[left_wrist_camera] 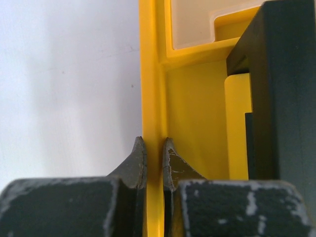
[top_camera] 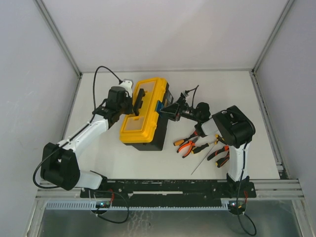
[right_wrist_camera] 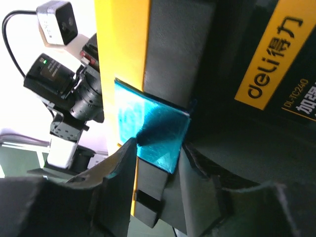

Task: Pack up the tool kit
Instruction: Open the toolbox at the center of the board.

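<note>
Left hand (left_wrist_camera: 154, 150) pinches lid (left_wrist_camera: 192, 113); right hand (right_wrist_camera: 158, 146) straddles, perhaps gripping, latch (right_wrist_camera: 148, 123).

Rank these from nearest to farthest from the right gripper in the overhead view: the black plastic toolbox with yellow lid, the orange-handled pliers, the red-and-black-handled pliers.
1. Black plastic toolbox with yellow lid: the right gripper is at its right side.
2. Orange-handled pliers: lower in the view, right of the toolbox.
3. Red-and-black-handled pliers: farther right and lower.
</note>
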